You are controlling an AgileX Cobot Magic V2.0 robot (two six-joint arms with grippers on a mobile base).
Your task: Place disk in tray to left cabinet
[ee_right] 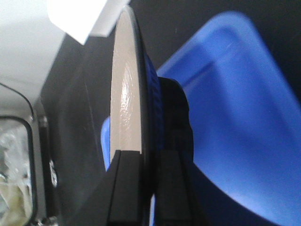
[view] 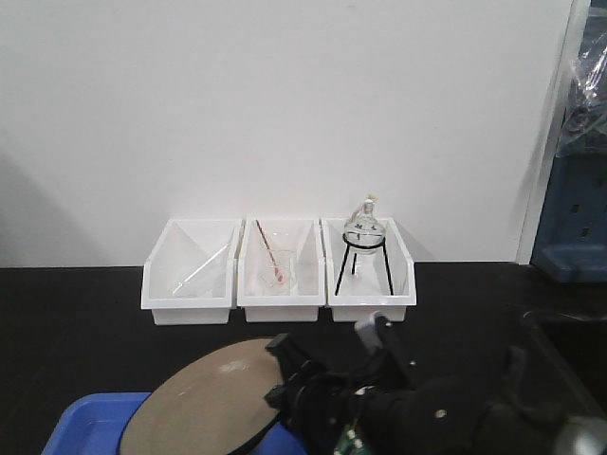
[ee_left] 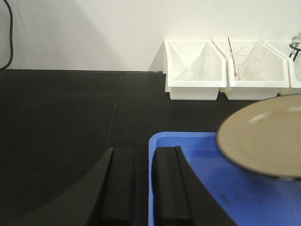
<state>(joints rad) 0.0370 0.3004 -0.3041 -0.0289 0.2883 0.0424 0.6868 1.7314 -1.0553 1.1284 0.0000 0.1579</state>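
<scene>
Glossy tan disk (ee_left: 268, 136); smooth blue plastic tray (ee_left: 207, 155); matt black tabletop (ee_left: 61, 113); white plastic bins (view: 280, 305).

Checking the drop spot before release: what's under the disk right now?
The blue tray lies under the disk, which the right hand holds tilted by its rim. The tray floor beneath the disk is partly in view from the right wrist.
</scene>
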